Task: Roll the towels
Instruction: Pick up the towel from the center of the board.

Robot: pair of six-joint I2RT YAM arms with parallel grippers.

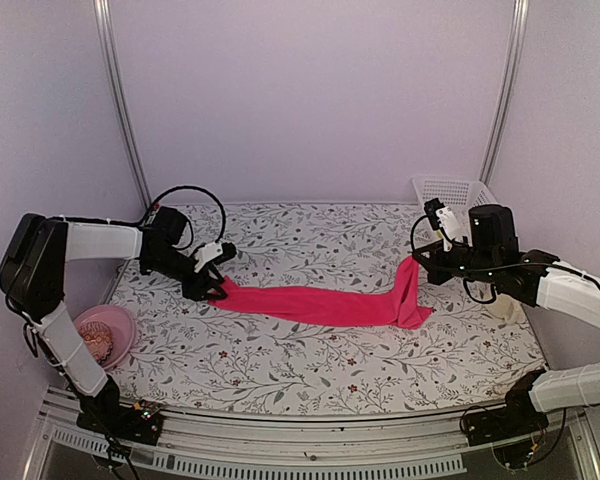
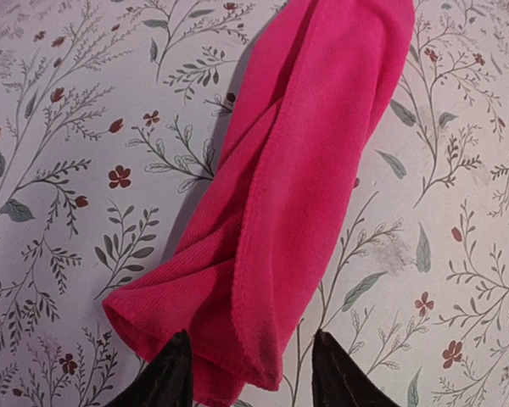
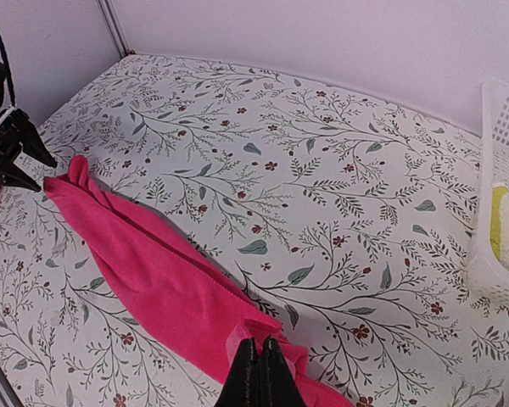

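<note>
Top view: pink towel lay stretched in long band across floral bench. Left claw sat at its left end. Right claw held right end lifted off bench. Pink bowl sat near left edge.

Left wrist: left claw open, fingers either side of bunched towel end.

Right wrist: right claw closed on towel fold. Yellow-green towel sat in white basket.

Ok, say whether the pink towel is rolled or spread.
Laid out, not rolled: the pink towel stretches as a long loose strip across the table, one end lifted in the right pincer.
</note>
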